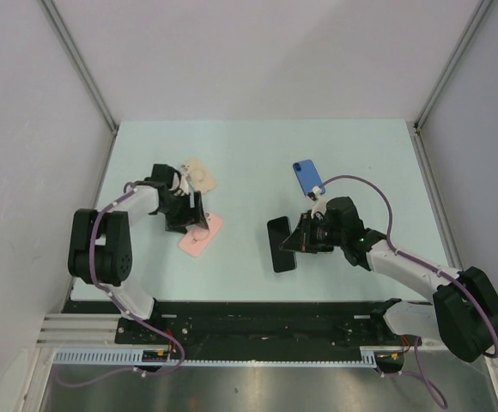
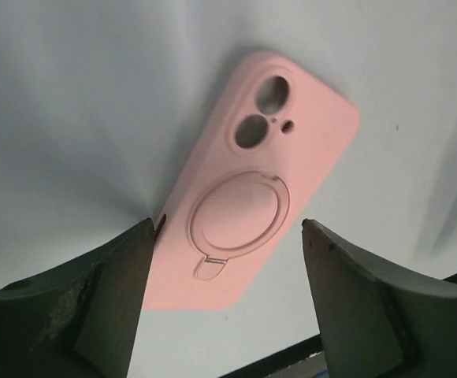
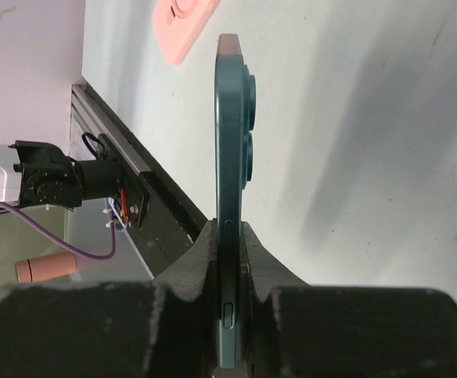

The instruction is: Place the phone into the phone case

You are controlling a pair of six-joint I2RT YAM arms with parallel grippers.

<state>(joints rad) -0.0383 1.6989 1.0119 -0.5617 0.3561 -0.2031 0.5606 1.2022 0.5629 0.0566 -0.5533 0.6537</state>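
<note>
Straddling lower end of pink phone case (image 2: 254, 189) with left gripper (image 2: 227, 230), jaws spread wide, one each side. Lying back-up on table (image 1: 249, 154), left of centre, ring stand and camera holes showing. Clamping dark phone (image 3: 230, 142) edge-on in right gripper (image 3: 228, 240), jaws pinched narrow on its lower end. Holding phone right of centre, well apart from case. Sitting farther back: blue item (image 1: 307, 178), beige item (image 1: 201, 176).

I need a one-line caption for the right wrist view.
Right pincer shut on the dark phone, seen edge-on; the pink case lies on the table beyond.
</note>
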